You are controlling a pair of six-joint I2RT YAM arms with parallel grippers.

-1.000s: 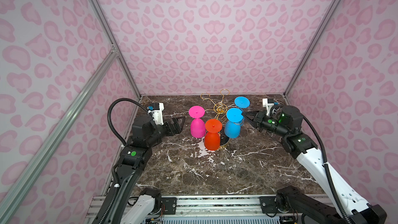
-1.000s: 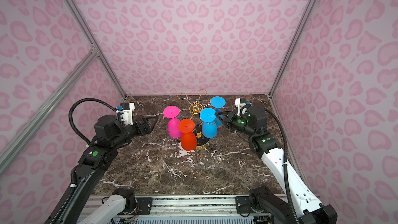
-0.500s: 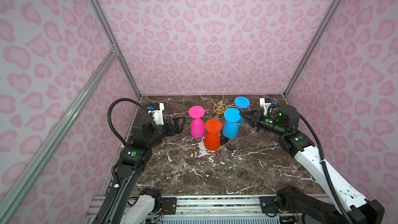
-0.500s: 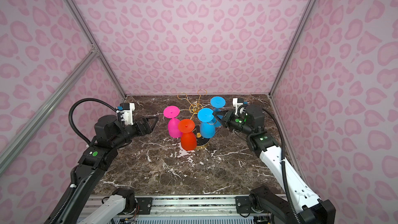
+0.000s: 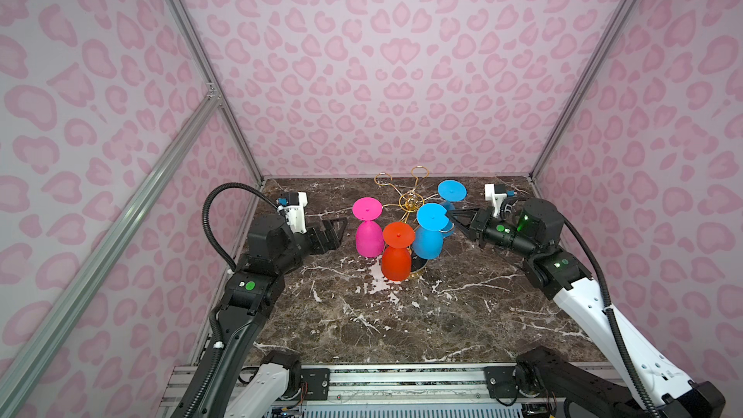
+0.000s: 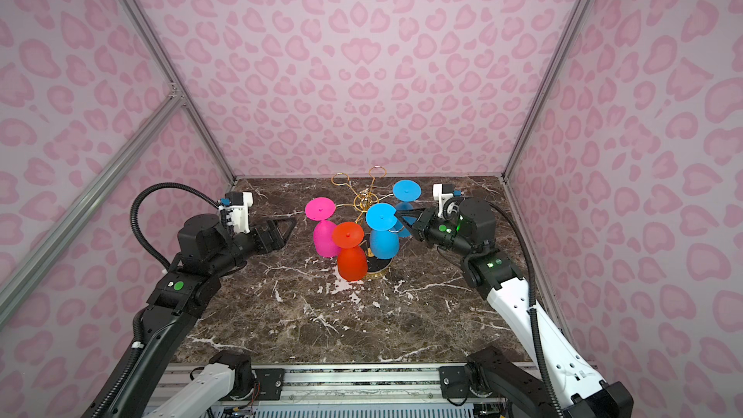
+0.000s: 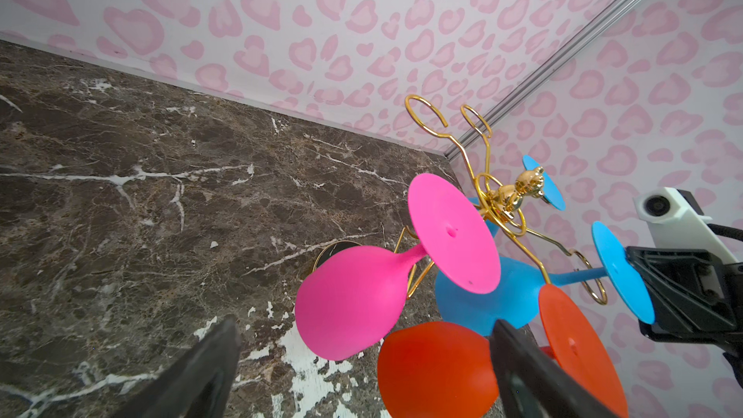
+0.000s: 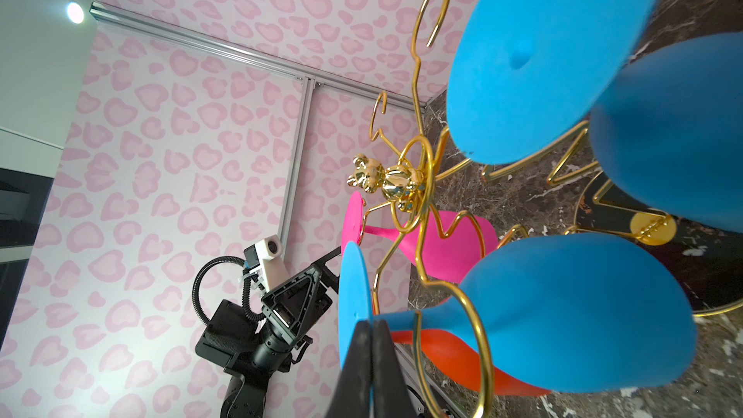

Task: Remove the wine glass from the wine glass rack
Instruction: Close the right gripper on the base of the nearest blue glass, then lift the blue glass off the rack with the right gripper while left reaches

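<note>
The gold wire wine glass rack (image 5: 411, 199) (image 6: 364, 199) stands at the back middle of the marble table. Pink (image 5: 368, 239), orange (image 5: 396, 261) and two blue wine glasses hang upside down from it. My right gripper (image 5: 451, 215) (image 8: 372, 325) is shut with a thin glass foot between its fingers. Its tips pinch the nearer blue wine glass (image 5: 428, 241) (image 8: 575, 315) by the edge of its foot. My left gripper (image 5: 341, 233) (image 7: 364, 323) is open and empty, just left of the pink glass (image 7: 354, 299) and apart from it.
The farther blue glass (image 5: 452, 190) hangs behind my right gripper. The rack's round black base (image 5: 418, 267) sits under the orange glass. Pink patterned walls close in the table on three sides. Two bare gold loops (image 5: 402, 176) point to the back wall.
My right gripper has moved left, with the nearer blue glass, whose foot has shifted slightly left. The left arm has stayed still.
</note>
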